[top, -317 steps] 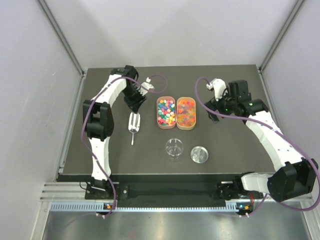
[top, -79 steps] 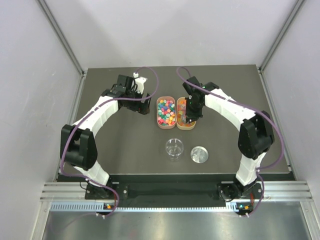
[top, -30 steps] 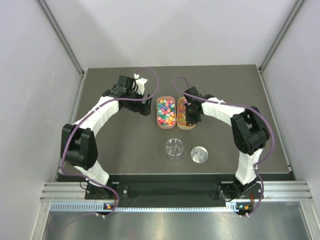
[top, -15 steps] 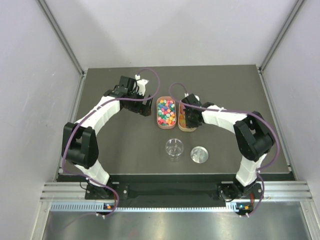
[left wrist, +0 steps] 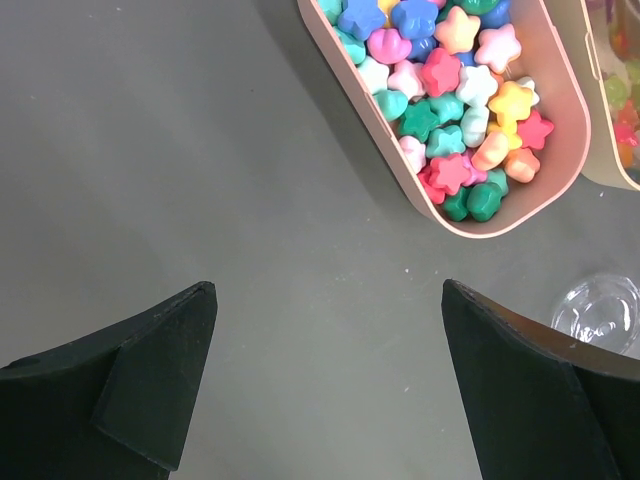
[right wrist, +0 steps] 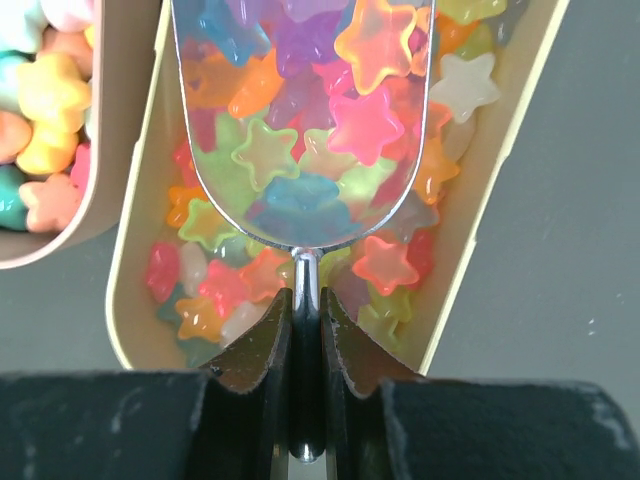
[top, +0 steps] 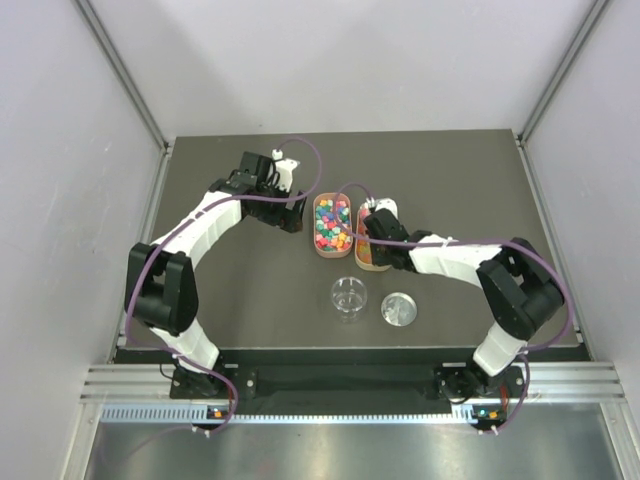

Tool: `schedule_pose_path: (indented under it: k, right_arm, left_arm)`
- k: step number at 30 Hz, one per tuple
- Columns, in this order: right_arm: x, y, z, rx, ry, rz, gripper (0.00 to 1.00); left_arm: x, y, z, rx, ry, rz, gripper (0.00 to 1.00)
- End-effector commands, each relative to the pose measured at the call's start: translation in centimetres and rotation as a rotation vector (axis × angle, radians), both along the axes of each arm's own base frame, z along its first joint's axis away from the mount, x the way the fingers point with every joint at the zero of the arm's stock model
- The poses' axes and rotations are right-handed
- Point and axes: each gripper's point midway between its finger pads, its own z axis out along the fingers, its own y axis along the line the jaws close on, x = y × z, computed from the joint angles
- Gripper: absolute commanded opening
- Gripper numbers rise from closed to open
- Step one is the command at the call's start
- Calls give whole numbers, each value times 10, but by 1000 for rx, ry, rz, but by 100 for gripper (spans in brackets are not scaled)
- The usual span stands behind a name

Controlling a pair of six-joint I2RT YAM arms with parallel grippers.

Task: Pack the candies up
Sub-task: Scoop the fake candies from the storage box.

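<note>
Two oval trays stand side by side at the table's middle. The pink tray (left wrist: 352, 122) holds opaque star-shaped candies (left wrist: 447, 100) in mixed colours. The beige tray (right wrist: 497, 190) holds translucent star candies (right wrist: 388, 262). My right gripper (right wrist: 307, 296) is shut on the thin handle of a metal scoop (right wrist: 300, 150). The scoop's bowl is heaped with translucent candies and hangs over the beige tray. In the top view the right gripper (top: 372, 243) covers that tray's middle. My left gripper (left wrist: 328, 290) is open over bare table, left of the pink tray (top: 319, 247), holding nothing.
A clear round cup (top: 349, 297) stands in front of the trays, and its rim shows in the left wrist view (left wrist: 605, 310). A round clear lid (top: 400, 308) lies to its right. Grey walls close in the dark table on three sides.
In the last second the right arm has swung its elbow down and to the right, and its gripper has drawn toward the near end of the beige tray with the scoop. The left arm has barely moved in that time.
</note>
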Motion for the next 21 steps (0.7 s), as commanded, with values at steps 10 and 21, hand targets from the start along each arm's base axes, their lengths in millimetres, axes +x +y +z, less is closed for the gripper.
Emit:
schedule_pose_path:
  k: [10,21]
  right_arm:
    - [23,7,109,12,-346,150,0]
    - [-57,8,143,-2,-298,660,0]
  left_arm:
    - [16,1,23,48,-91,-36,98]
    - [25,18,39,127,-175,-7,98]
